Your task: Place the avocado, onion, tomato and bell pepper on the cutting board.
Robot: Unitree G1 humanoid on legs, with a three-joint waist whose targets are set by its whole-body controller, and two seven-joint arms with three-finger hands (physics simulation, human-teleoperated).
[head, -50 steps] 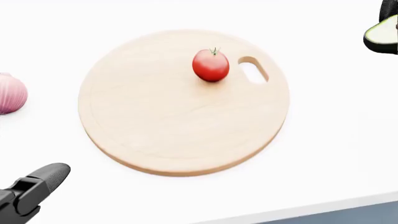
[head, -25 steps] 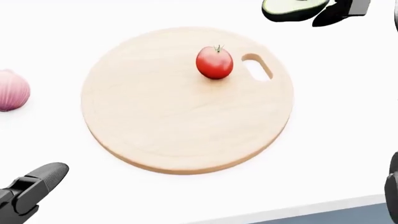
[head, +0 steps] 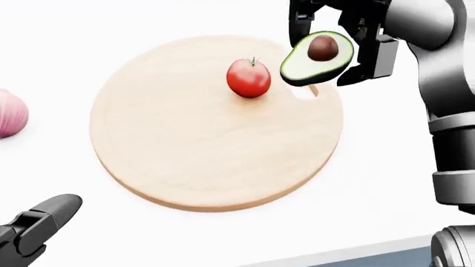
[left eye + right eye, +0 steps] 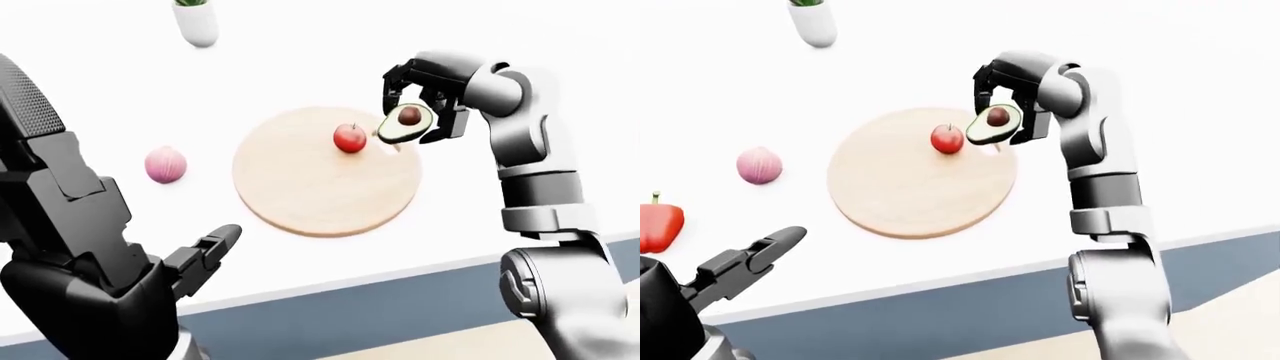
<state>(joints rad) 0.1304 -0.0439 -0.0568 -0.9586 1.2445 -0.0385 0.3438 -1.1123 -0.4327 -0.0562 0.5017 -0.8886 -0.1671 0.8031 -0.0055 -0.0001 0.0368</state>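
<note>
Bell pepper (image 4: 658, 225) shows only in right-eye view — far left.

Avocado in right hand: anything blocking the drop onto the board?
Nothing visible does. The avocado in the right hand hangs over the cutting board edge by the handle slot; the tomato sits just left, so release clear of it.

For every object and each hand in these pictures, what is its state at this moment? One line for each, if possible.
avocado half: held in the air over the board's edge, cut face and pit showing
right hand: shut on the avocado half
tomato: resting on the board, stem up
cutting board: flat on the counter, holding only the tomato
onion: on the counter, off the board
bell pepper: on the counter, off the board
left hand: open, empty
</note>
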